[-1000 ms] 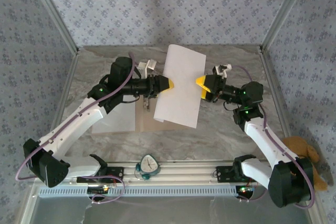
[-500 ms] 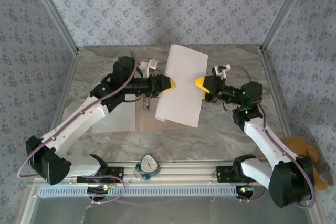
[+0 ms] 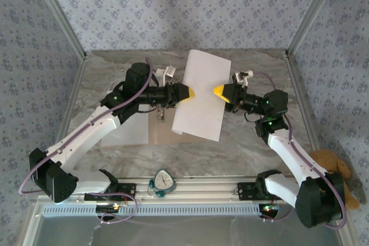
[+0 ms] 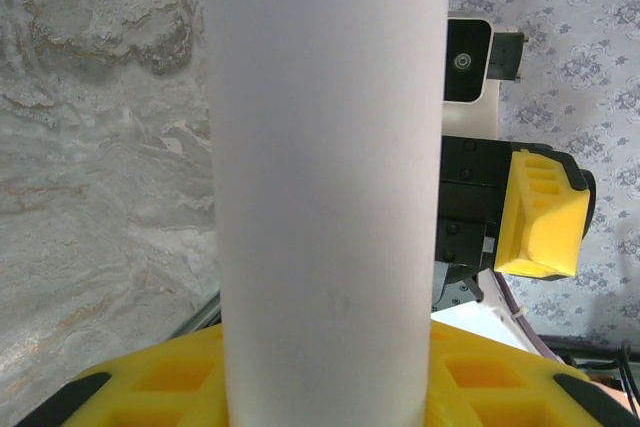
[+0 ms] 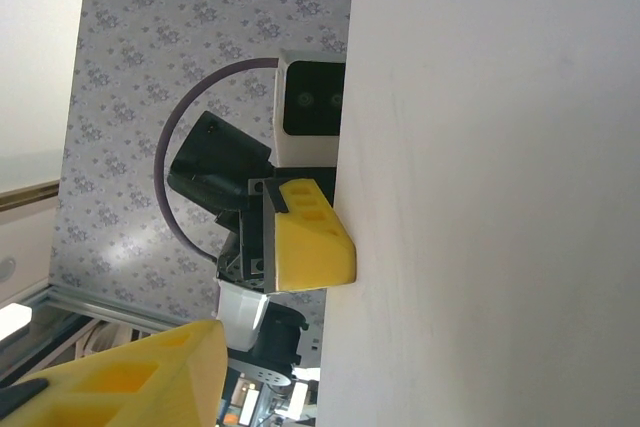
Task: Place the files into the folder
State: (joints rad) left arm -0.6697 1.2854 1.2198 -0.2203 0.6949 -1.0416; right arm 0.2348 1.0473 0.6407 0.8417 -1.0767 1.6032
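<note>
One white file [image 3: 202, 93] hangs upright above the middle of the table. My left gripper [image 3: 184, 92] is shut on its left edge, and the sheet [image 4: 325, 177] rises out of the yellow jaws [image 4: 325, 392]. My right gripper [image 3: 221, 91] is at the sheet's right edge, open. One of its yellow fingers [image 5: 130, 377] stands apart from the paper [image 5: 480, 187], and the other is hidden behind it. Below lies the tan folder [image 3: 163, 135] with its metal clip [image 3: 160, 113]. A second white file [image 3: 124, 133] lies flat on its left side.
A brown stuffed toy [image 3: 335, 168] sits beyond the table's right edge. A small teal and white object [image 3: 163, 181] rests on the front rail. Aluminium frame posts [image 3: 57, 12] and patterned walls close in the back and sides.
My right gripper's jaws have narrowed and its tip has come in to the sheet's right edge. The held sheet has shifted slightly right with the left gripper.
</note>
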